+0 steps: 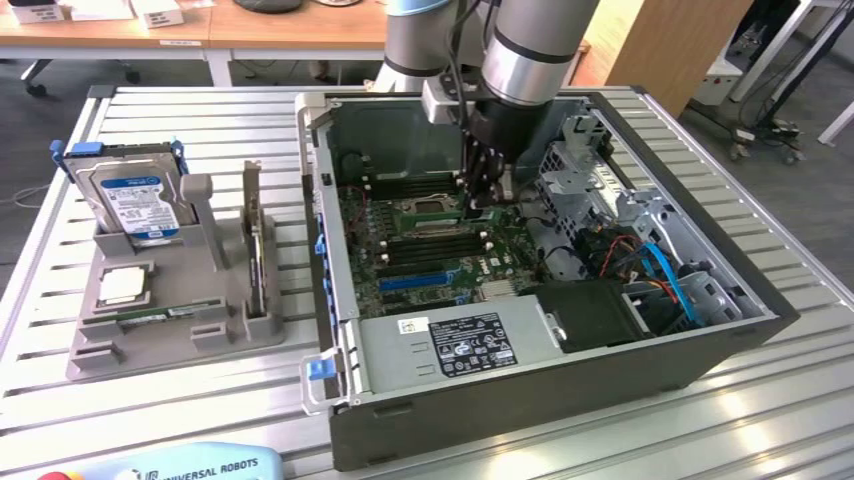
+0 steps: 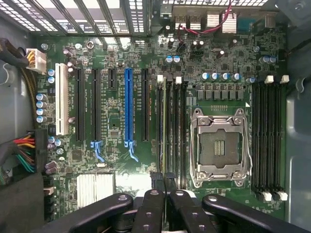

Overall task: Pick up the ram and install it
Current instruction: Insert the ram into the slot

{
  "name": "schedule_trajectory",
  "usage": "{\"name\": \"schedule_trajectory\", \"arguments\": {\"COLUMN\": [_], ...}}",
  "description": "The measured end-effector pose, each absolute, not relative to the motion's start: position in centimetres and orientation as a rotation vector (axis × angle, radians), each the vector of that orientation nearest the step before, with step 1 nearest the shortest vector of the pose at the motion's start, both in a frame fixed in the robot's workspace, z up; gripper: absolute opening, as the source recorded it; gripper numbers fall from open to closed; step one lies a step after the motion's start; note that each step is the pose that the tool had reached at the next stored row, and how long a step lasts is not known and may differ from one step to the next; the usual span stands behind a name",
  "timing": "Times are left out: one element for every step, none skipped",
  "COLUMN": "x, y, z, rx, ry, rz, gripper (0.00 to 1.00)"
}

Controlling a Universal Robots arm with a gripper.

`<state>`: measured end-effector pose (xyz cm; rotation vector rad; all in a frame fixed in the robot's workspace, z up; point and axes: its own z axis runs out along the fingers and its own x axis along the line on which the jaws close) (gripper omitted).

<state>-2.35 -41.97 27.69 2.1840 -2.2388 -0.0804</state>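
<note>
The ram (image 2: 164, 121) was held on edge above the slot just beside the empty processor socket (image 2: 221, 148), lined up along it as seating would require, I judged. The arm (image 1: 534, 50) dropped almost straight into the open case (image 1: 561, 390), the gripper (image 2: 164, 180) pressed nearly together over one end of the stick. A twin stick (image 1: 167, 315) lay in the tray (image 1: 94, 355) beside the case.

Open computer case (image 1: 561, 395), processor socket (image 2: 221, 148), hard drive (image 1: 138, 203) in grey holder (image 1: 160, 345)
</note>
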Motion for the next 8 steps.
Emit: {"name": "schedule_trajectory", "arguments": {"x": [-2.35, -2.35, -2.35, -2.35, -2.35, -2.35, -2.35, -2.35], "y": [-41.97, -41.97, -41.97, -41.97, -41.97, -41.97, -41.97, -41.97], "z": [27.61, 27.53, 27.43, 27.34, 27.24, 27.15, 27.06, 26.96], "rx": [2.184, 2.184, 2.184, 2.183, 2.183, 2.183, 2.183, 2.183], "ry": [-2.239, -2.239, -2.239, -2.239, -2.24, -2.24, -2.24, -2.24], "rz": [-0.08, -0.08, -0.08, -0.08, -0.08, -0.08, -0.08, -0.08], "gripper": [0.12, 0.12, 0.12, 0.12, 0.12, 0.12, 0.12, 0.12]}}
